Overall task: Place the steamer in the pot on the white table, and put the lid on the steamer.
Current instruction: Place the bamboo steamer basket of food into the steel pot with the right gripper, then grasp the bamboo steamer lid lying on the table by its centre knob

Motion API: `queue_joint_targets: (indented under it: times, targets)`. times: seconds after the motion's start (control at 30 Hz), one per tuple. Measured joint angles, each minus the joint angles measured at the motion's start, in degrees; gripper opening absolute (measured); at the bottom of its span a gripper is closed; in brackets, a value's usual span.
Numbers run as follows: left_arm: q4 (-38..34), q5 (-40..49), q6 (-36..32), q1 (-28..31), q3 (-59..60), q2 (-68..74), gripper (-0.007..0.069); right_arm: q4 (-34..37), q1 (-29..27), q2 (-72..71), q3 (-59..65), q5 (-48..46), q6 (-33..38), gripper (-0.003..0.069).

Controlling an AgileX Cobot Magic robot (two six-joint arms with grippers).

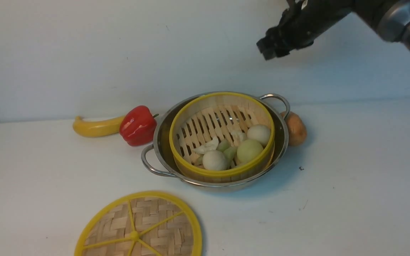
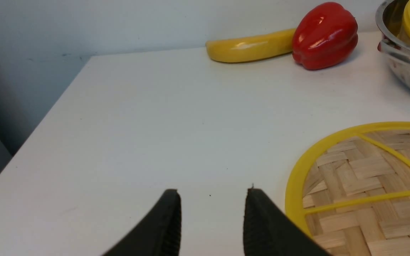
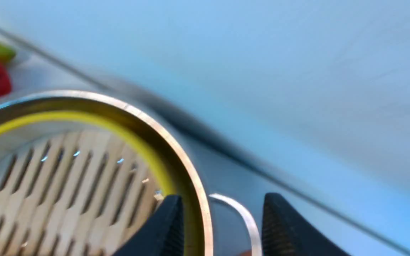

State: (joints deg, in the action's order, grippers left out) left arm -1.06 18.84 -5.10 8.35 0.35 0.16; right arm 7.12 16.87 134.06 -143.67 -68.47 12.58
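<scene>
The steamer (image 1: 222, 137) sits inside the pot (image 1: 162, 142) on the white table (image 1: 351, 199); it holds several round buns and green pieces. The lid (image 1: 139, 227) lies flat on the table in front of the pot, at the near edge of the front view. My right gripper (image 1: 271, 44) hangs high above and behind the pot's right handle, open and empty; its wrist view shows the steamer (image 3: 66, 185) and pot rim (image 3: 176, 149) below the right gripper (image 3: 222, 220). My left gripper (image 2: 212, 220) is open and empty above the table, beside the lid (image 2: 365, 188).
A yellow banana (image 1: 96, 127) and a red bell pepper (image 1: 138, 125) lie left of the pot. A brown potato-like item (image 1: 295, 128) sits against the pot's right side. The wall stands close behind. The table's left edge (image 2: 48, 117) shows in the left wrist view.
</scene>
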Motion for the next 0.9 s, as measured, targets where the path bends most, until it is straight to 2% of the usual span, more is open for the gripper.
queue_joint_targets:
  times: [0.13,0.2,0.23,0.27,0.3,0.47,0.57,0.7,0.8,0.9]
  targets:
    - [0.0,0.0,0.0,0.0,0.0,0.0,0.0242,-8.3,-0.1,-2.5,-3.2,-1.5,-2.4,0.0158]
    - [0.0,0.0,0.0,0.0,0.0,0.0,0.0242,-10.5,-0.4,-4.5,-3.7,-1.5,-4.3,0.0071]
    - [0.0,0.0,0.0,0.0,0.0,0.0,0.0242,-10.6,-0.5,-4.5,-3.7,-1.5,-4.3,0.0064]
    - [0.0,0.0,0.0,0.0,0.0,0.0,0.0242,-10.7,-0.8,-5.8,-3.8,-1.6,-5.8,0.0016]
    - [0.0,0.0,0.0,0.0,0.0,0.0,0.0242,-10.7,-0.9,-6.3,-3.8,-1.7,-6.5,0.0001]
    - [0.0,0.0,0.0,0.0,0.0,0.0,0.0242,-9.0,-0.9,-8.5,-3.8,-1.9,-10.6,-0.0006]
    - [0.0,0.0,0.0,0.0,0.0,0.0,0.0242,-5.5,-0.9,-9.6,-3.8,-1.9,-18.3,-0.0003]
    - [0.0,0.0,0.0,0.0,0.0,0.0,0.0242,0.7,-0.9,-9.7,-3.8,-1.9,-24.8,0.0001]
    - [0.0,0.0,0.0,0.0,0.0,0.0,0.0242,5.8,-0.9,-9.7,-3.8,-2.1,-26.5,0.0005]
    - [0.0,0.0,0.0,0.0,0.0,0.0,0.0242,7.8,-0.9,-9.7,-3.8,-2.1,-25.6,0.0009]
